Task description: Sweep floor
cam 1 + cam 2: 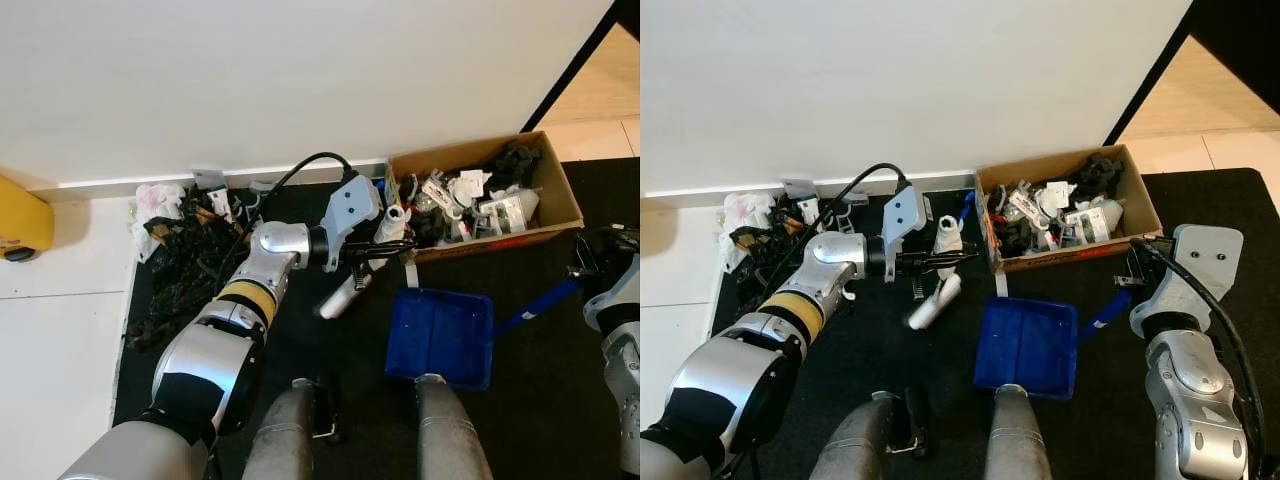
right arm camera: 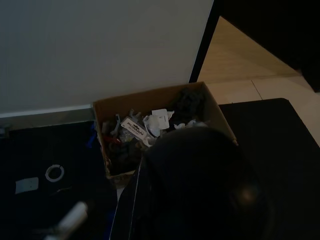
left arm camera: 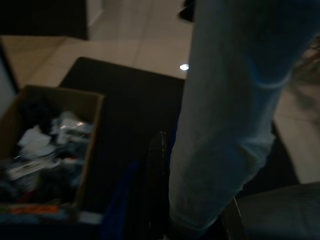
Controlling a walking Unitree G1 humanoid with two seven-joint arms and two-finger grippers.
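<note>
- On the black mat, near centre: blue dustpan (image 1: 1028, 346), lying flat, its handle (image 1: 1106, 312) running right into the right gripper (image 1: 1137, 275), fingers apparently closed on it.
- Left of the cardboard box (image 1: 1065, 212): left gripper (image 1: 943, 259), fingers clamped on a white brush (image 1: 936, 299) that angles down to the mat.
- Far left by the wall: loose litter pile (image 1: 185, 250), probably light, crumpled and easily scattered.
- Likely stiff, light plastic tools; best held mid-handle.
</note>
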